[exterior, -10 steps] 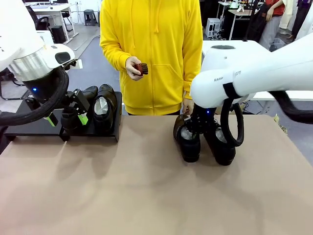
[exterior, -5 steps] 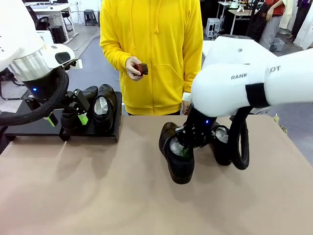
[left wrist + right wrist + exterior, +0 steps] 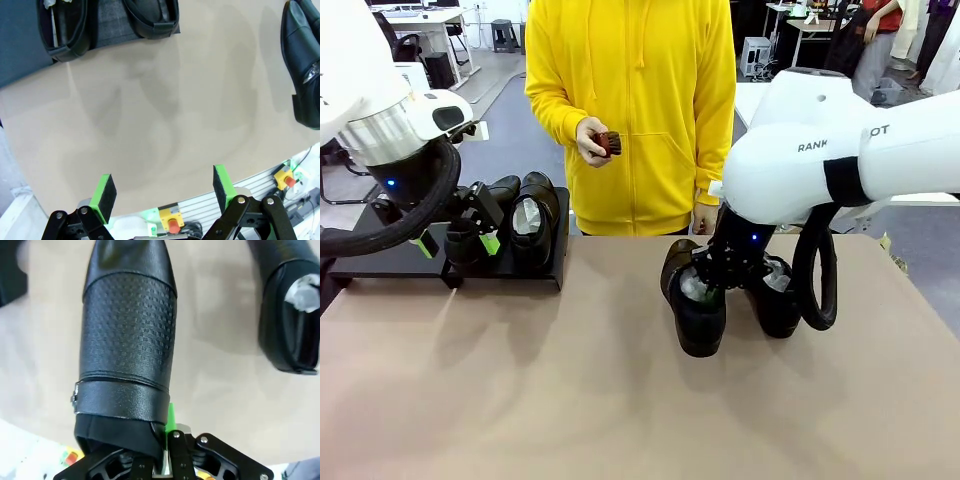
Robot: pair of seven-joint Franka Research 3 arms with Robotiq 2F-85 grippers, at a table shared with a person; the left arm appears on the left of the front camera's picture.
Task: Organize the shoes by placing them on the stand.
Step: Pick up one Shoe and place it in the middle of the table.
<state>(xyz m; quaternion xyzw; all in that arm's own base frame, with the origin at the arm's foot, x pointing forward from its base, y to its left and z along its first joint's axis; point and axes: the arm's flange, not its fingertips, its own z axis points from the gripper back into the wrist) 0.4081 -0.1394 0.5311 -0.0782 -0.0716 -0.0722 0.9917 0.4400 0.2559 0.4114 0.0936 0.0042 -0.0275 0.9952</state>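
Two black glossy shoes (image 3: 533, 218) stand side by side on the right end of the low black stand (image 3: 380, 262). My left gripper (image 3: 458, 244) hovers open just in front of them; in its wrist view its green pads (image 3: 105, 192) frame bare tabletop, with the two shoes (image 3: 152, 17) at the top. My right gripper (image 3: 717, 272) is shut on the heel rim of a third shoe (image 3: 697, 310), seen toe-away in the right wrist view as the held shoe (image 3: 127, 340). A fourth shoe (image 3: 775, 297) rests on the table beside it.
A person in a yellow hoodie stands at the far edge holding a small brown brush (image 3: 608, 141). The tan tabletop (image 3: 570, 400) is bare between the stand and the right-hand shoes. The left part of the stand is unoccupied.
My right gripper has pulled its shoe away from the fourth shoe, swinging it left and toward me, then slightly back right. The left arm has not moved.
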